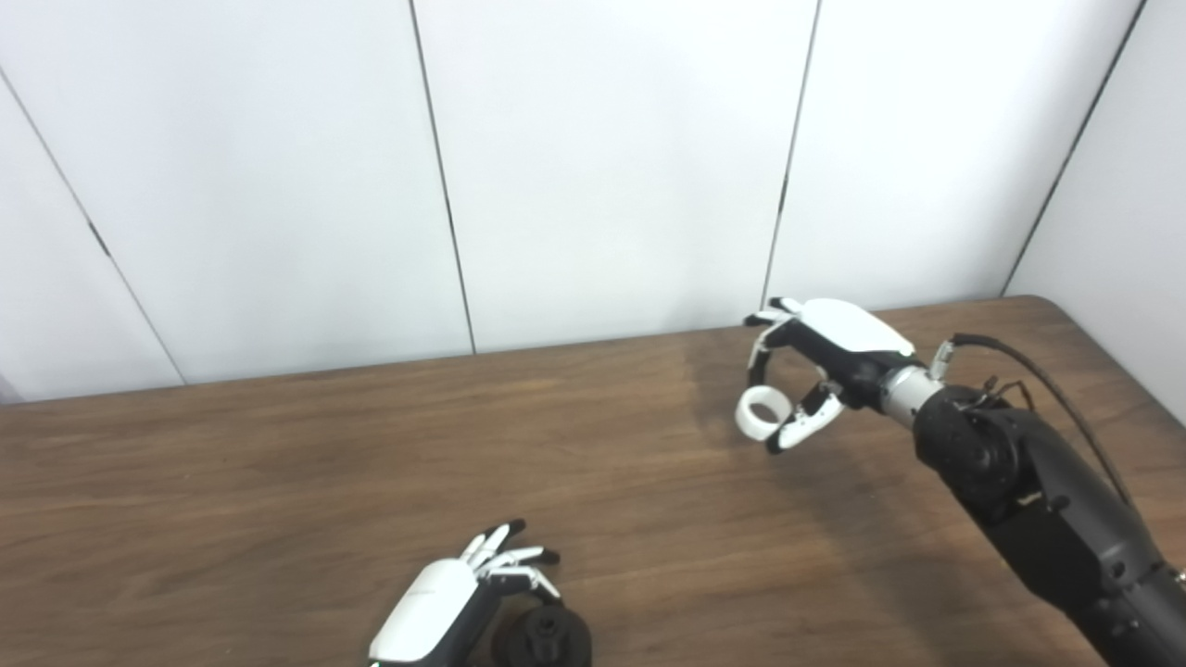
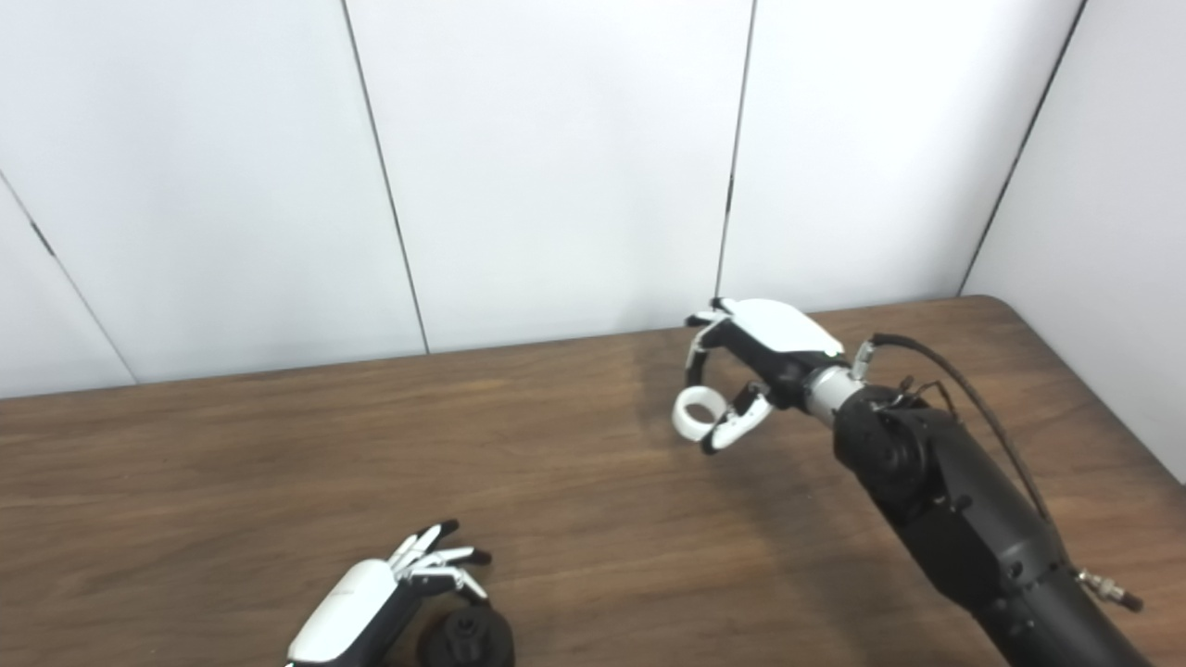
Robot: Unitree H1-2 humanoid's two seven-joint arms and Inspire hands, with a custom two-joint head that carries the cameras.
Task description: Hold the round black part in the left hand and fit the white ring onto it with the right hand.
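Right hand [image 1: 815, 371] pinches white ring [image 1: 762, 413], hole tilted upward.

bench [image 1: 278, 482]: dark brown wood grain, smooth with a soft sheen
white ring [image 1: 762, 413]: smooth plastic, slightly glossy
round black part [image 1: 542, 639]: matt black
wall panels [image 1: 602, 167]: smooth, white, matt
right robot hand [image 1: 815, 366]: glossy white shell, metal wrist collar
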